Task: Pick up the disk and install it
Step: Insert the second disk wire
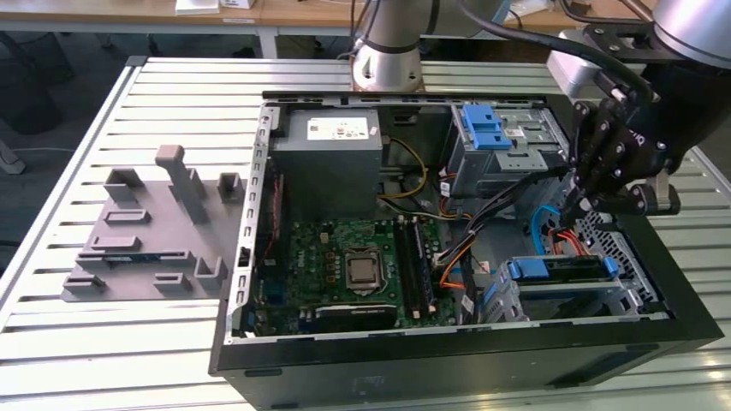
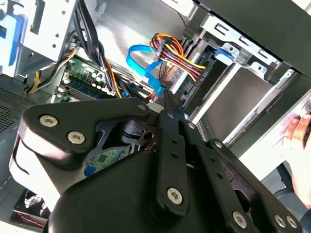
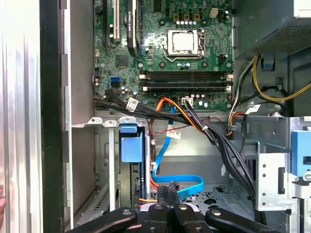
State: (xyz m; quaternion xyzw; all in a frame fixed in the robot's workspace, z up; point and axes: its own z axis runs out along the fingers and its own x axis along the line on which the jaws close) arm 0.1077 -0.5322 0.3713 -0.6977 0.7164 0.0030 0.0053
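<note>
The disk (image 1: 560,269) sits in the lower drive bay of the open computer case (image 1: 457,347), near the front corner on the exterior view's right, with its blue bracket around it. The bracket's blue end also shows in the first wrist view (image 3: 132,145) and in the second wrist view (image 2: 226,52). My gripper (image 1: 585,204) hangs a little above and behind the bay, over the blue data cable (image 3: 184,183) and the bundle of coloured power wires (image 2: 175,53). Its fingers (image 3: 167,193) are pressed together and hold nothing. The fingertips (image 2: 167,104) point down into the case.
The motherboard (image 1: 354,265) covers part of the case floor. The grey power-supply box (image 1: 331,145) and a silver cage with a blue latch (image 1: 494,137) stand at the back. A grey fixture block (image 1: 154,231) lies on the slatted table. A person's hand (image 2: 302,133) is by the case edge.
</note>
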